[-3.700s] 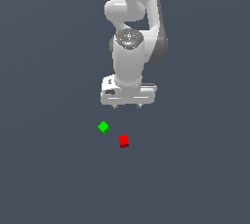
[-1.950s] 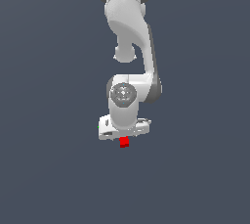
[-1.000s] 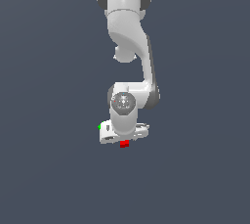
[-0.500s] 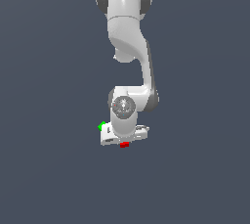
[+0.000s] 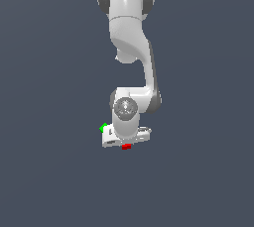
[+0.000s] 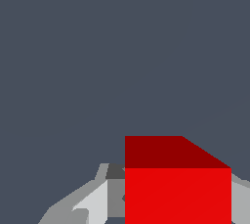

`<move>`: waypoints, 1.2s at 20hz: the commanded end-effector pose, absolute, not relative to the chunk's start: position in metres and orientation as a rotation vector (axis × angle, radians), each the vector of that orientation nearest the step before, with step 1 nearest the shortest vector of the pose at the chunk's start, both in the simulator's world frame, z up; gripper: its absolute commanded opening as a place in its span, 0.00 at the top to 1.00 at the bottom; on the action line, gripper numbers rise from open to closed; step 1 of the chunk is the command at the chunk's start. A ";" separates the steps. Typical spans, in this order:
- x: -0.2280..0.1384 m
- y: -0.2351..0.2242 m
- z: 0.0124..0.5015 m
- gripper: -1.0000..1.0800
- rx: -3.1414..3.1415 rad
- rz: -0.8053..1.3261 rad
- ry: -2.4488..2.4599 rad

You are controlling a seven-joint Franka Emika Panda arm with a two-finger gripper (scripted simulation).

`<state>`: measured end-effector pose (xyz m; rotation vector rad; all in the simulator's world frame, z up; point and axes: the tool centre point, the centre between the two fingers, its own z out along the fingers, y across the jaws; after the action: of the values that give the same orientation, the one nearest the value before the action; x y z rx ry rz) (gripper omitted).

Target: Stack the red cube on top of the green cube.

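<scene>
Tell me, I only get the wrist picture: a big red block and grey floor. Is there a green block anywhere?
Observer: Yes. In the exterior view the green cube peeks out at the arm's side, on the exterior view's left.
Operator: And where's the red one compared with it?
Observer: The red cube shows just under the tool, lower and toward the exterior view's right of the green one.
Operator: Is red stacked on green?
Observer: No, they sit apart.

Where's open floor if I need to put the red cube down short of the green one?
Bare floor lies all around; widest on the exterior view's right of the gripper and below the red cube. The one crowded spot is at the green cube, tight against the gripper on the exterior view's left.
</scene>
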<state>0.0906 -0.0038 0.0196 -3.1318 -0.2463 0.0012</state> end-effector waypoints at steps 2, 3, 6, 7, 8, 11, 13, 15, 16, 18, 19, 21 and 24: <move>0.090 -0.004 0.022 1.00 -3.132 0.001 -0.246; 0.090 -0.004 0.024 1.00 -3.132 0.001 -0.246; 0.090 -0.004 0.035 1.00 -3.132 0.001 -0.246; 0.090 -0.004 0.040 1.00 -3.132 0.001 -0.246; 0.090 -0.004 0.046 1.00 -3.132 0.001 -0.246; 0.089 -0.004 0.069 1.00 -3.132 0.001 -0.246; 0.089 -0.004 0.084 1.00 -3.132 0.001 -0.246; 0.089 -0.004 0.097 1.00 -3.132 0.000 -0.246; 0.089 -0.004 0.102 1.00 -3.132 0.000 -0.246; 0.089 -0.004 0.111 1.00 -3.132 0.000 -0.246; 0.089 -0.004 0.114 1.00 -3.132 0.000 -0.246; 0.090 -0.004 0.119 1.00 -3.132 0.000 -0.246; 0.091 -0.004 0.120 1.00 -3.132 0.000 -0.246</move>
<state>0.0905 -0.0038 0.1191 -3.1321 -0.2462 -0.0016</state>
